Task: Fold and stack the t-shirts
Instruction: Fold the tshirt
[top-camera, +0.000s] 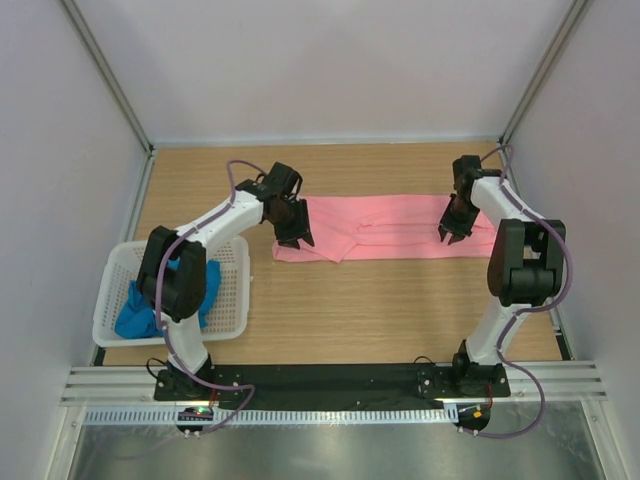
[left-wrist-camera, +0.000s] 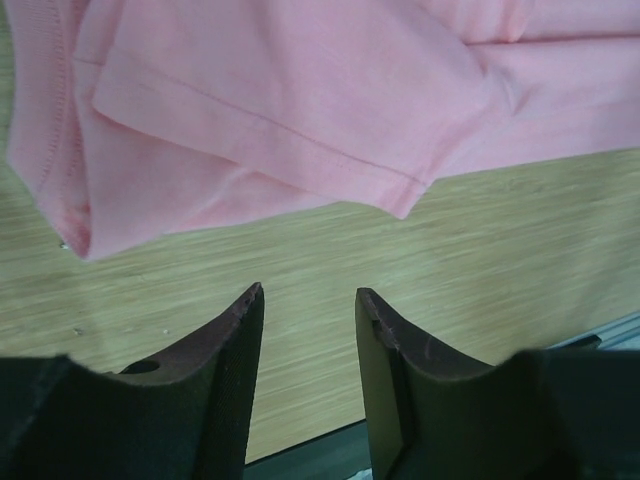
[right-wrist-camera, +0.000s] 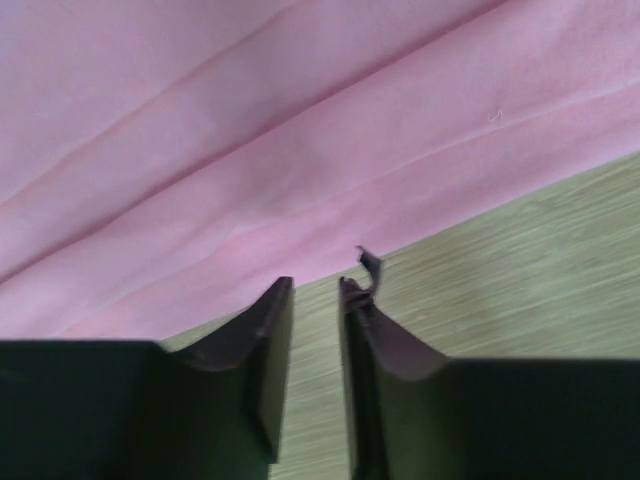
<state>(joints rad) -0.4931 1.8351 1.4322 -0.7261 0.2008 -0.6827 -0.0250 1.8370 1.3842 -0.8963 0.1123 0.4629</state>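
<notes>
The salmon pink t-shirt lies across the middle of the table as a long folded strip. My left gripper hovers over its left end, and in the left wrist view the gripper is open with only wood between the fingers; the pink t-shirt lies just ahead of them. My right gripper is over the strip's right end near its front edge. In the right wrist view this gripper shows a narrow empty gap, just short of the pink t-shirt. The bright blue t-shirt lies crumpled in the basket.
A white perforated basket stands at the table's front left, under the left arm's elbow. Bare wood runs between the pink strip and the arm bases. Grey walls close in the table on three sides.
</notes>
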